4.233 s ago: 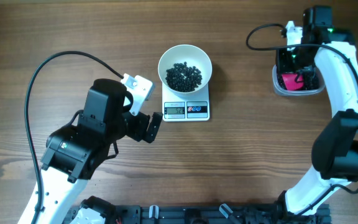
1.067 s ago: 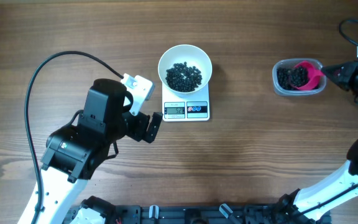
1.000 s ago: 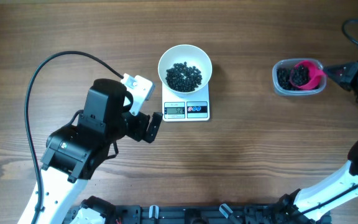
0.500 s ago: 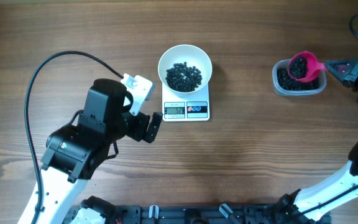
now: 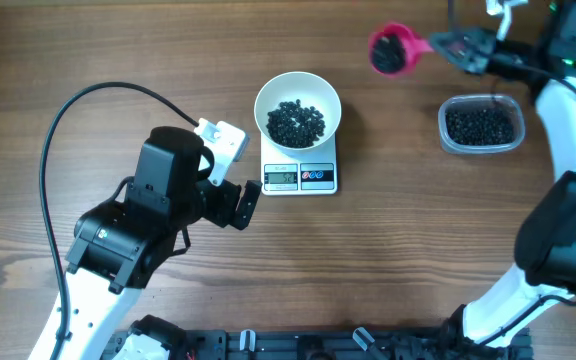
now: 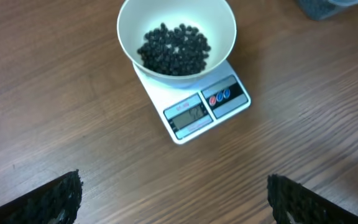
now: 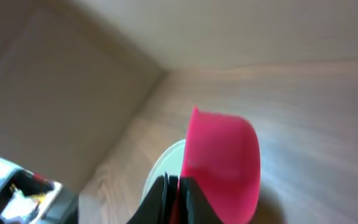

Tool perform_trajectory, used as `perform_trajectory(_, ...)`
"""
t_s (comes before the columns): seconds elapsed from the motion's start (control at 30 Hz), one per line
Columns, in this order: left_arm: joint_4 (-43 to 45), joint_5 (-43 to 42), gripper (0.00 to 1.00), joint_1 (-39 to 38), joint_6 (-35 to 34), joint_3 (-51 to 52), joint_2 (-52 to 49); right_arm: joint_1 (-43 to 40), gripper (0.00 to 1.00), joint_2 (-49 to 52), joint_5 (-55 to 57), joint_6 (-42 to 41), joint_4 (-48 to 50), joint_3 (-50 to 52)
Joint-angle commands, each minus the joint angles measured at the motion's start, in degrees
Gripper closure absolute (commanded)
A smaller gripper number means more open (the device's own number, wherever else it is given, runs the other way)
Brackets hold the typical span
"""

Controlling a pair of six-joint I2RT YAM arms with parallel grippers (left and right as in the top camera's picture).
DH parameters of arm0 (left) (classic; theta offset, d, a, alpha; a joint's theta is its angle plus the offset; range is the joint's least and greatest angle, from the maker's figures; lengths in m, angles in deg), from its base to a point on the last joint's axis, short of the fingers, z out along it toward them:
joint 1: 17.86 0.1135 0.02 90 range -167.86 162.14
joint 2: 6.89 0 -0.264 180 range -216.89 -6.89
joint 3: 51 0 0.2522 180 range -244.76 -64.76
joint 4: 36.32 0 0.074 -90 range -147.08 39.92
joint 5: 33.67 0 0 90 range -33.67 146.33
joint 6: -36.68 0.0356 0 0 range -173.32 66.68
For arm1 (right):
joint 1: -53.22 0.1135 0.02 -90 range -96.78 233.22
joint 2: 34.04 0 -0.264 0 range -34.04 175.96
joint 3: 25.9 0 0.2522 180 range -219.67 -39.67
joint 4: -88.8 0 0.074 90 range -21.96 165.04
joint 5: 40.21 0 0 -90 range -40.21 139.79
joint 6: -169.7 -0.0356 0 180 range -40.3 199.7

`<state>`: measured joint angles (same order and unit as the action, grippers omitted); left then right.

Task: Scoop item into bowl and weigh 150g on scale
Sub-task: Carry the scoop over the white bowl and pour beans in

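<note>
The loaded pink scoop (image 5: pixel 391 50) is up out of the tub (image 5: pixel 442 128) now, swinging left toward the bowl (image 5: pixel 264 100) on the scale (image 5: pixel 300 177), with the right gripper (image 5: pixel 453 46) clamped on its handle. Pellets (image 5: pixel 296 122) already sit in the bowl, so another pour looks likely. The left gripper (image 5: pixel 240 205) idles, fingers wide apart.

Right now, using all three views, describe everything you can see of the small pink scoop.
The pink scoop looks like glossy plastic, with a small round cup and a short tapering handle. It is mouth-up and carries black pellets. The right gripper is shut on the handle's end. In the overhead view it appears between the white bowl and the clear tub, nearer the table's far edge. Nothing else appears to touch it.
</note>
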<state>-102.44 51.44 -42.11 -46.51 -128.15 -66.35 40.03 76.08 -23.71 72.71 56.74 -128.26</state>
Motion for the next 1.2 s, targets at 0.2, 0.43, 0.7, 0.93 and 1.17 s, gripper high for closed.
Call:
perform_trajectory(0.2, 0.20, -0.85, 0.00, 0.26, 0.48, -0.79, 0.22, 13.18, 0.96, -2.01, -4.57, -4.39, 11.26, -0.68)
perform_trajectory(0.43, 0.20, -0.87, 0.00, 0.26, 0.48, -0.79, 0.22, 17.03, 0.96, -2.01, -2.45, 19.54, 7.91, -0.68)
perform_trajectory(0.7, 0.20, -0.87, 0.00, 0.26, 0.48, -0.79, 0.22, 18.93, 0.96, -2.01, -2.36, 42.53, 4.46, -0.68)
perform_trajectory(0.93, 0.20, -0.85, 0.00, 0.26, 0.48, -0.79, 0.22, 19.23, 0.96, -2.01, 1.66, 56.96, -3.87, -0.68)
perform_trajectory(1.17, 0.20, -0.85, 0.00, 0.26, 0.46, -0.79, 0.22, 20.57, 0.96, -2.01, 1.90, 56.92, -4.94, -0.68)
